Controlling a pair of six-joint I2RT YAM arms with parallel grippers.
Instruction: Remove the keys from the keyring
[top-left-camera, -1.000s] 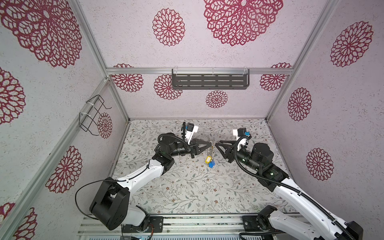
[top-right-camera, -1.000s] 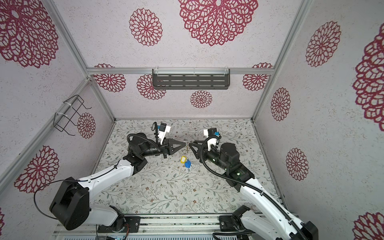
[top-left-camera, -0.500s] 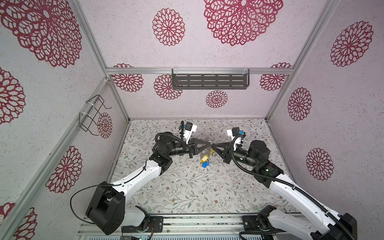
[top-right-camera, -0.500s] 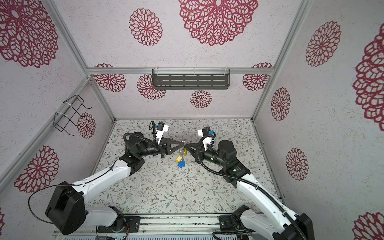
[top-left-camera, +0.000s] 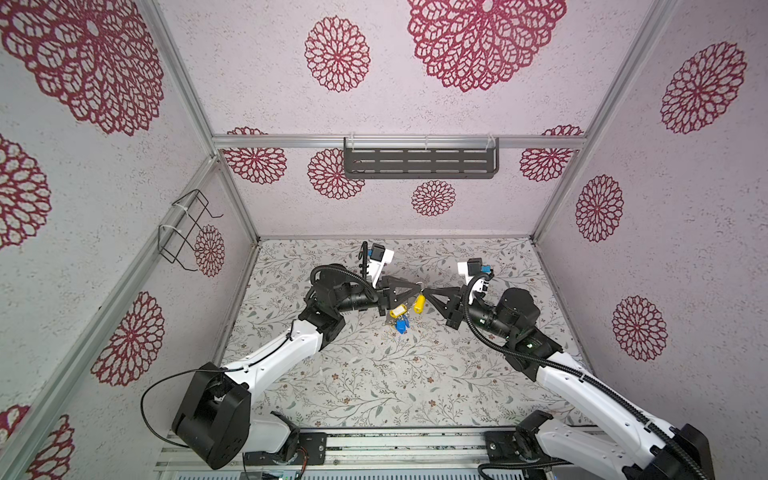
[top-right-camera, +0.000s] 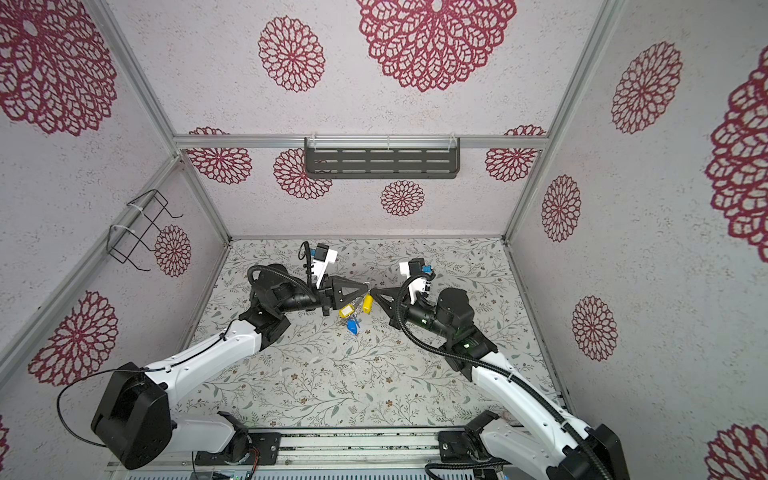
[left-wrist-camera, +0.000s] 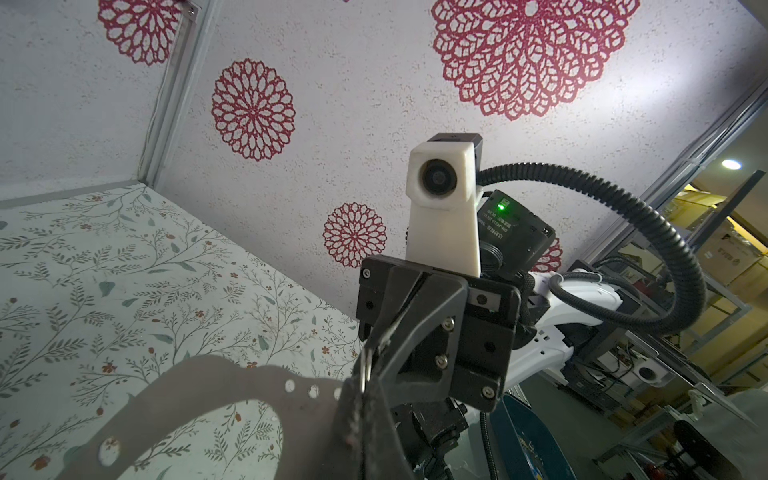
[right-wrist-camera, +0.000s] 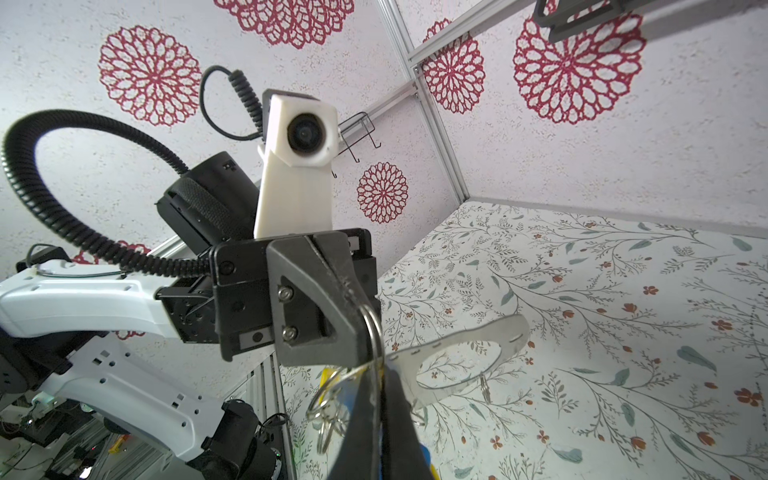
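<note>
The left hand (top-left-camera: 417, 289) and the right hand (top-left-camera: 425, 291) are both pinching shut on the keyring (left-wrist-camera: 208, 376) at mid-frame. Only the wrist views are showing its grey band, while both top views are showing the keys (top-left-camera: 397, 311) dangling beneath.

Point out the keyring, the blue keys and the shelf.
keyring (left-wrist-camera: 232, 378): left wrist view, middle of the grey band.
blue keys (top-left-camera: 401, 327): a top view, the blue tag.
shelf (top-left-camera: 419, 164): a top view, slotted front panel.
</note>
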